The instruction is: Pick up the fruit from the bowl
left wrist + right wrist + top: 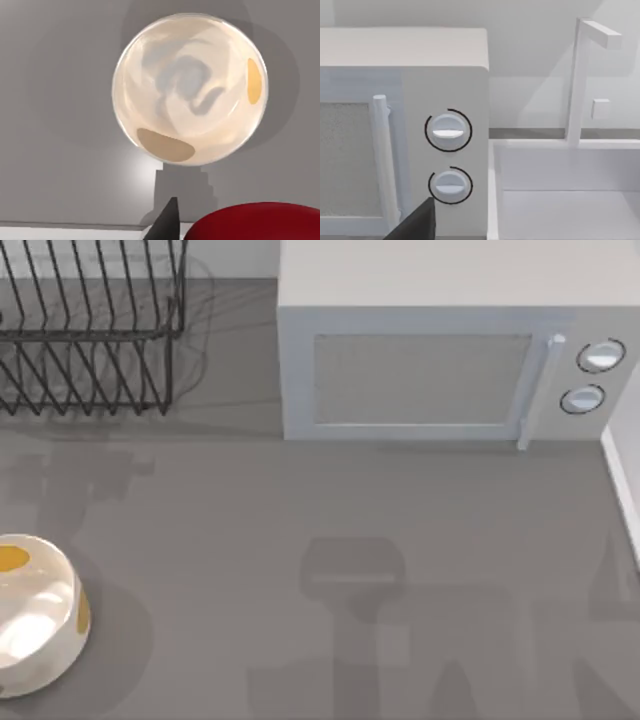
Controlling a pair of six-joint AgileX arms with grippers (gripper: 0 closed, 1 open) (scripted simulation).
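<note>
The glossy red fruit (257,222) sits beside the left claw's finger (165,222), above the empty cream bowl (190,90). The left claw grips it. The bowl lies at eight o'clock on the counter (350,540).

The desk (300,500) is a plain mid grey, dappled with darker grey shadows. The bowl (35,615) is glossy cream-white with yellow-orange patches on its rim and side; seen from the left wrist, its inside carries soft grey swirls, one orange patch and one duller tan-brown patch. The fruit (260,222) is a deep, glossy red. The dish rack (90,325) is thin black wire. The microwave (440,350) is pale grey-white, with a slightly darker speckled grey door panel, a white handle and two white dials ringed in black. The sink (570,200) and its faucet (580,80) are white. A dark charcoal finger (165,222) juts in beside the fruit.
</note>
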